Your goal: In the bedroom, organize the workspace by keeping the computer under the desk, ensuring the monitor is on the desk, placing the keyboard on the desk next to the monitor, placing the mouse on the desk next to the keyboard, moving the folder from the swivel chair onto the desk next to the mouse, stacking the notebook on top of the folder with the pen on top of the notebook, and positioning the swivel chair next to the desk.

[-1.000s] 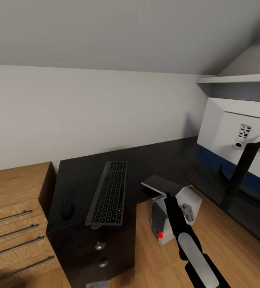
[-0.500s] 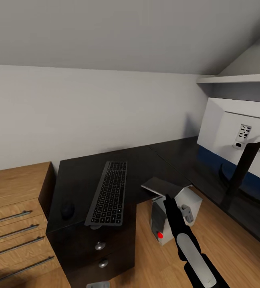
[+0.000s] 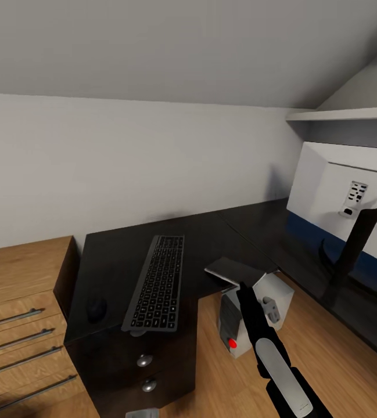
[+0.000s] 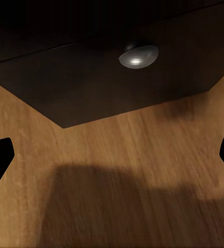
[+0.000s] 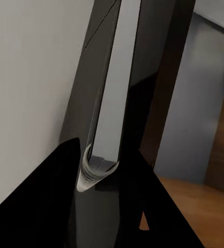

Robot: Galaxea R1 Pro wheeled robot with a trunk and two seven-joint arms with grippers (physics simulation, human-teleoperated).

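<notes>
**Inspector:** The right hand (image 3: 241,287) was clenched on the notebook (image 3: 232,269), which hung partly past the desk (image 3: 118,255) edge, over the computer (image 3: 252,316).

**Clerk:** The risk?

**Inspector:** Let go there, it would likely tip off. The left hand (image 4: 112,155) hung spread wide above the floor. The keyboard (image 3: 156,281) and mouse (image 3: 97,309) lay side by side.

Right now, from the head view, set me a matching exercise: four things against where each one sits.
Things:
1 keyboard
2 mouse
3 computer
4 silver knob

Places:
A on the floor, partly under the desk
B on the desk's front, below the keyboard
C on the desk, nearest the wooden chest
D on the desk, between mouse and computer

Pairs: 1-D, 2-C, 3-A, 4-B
</notes>
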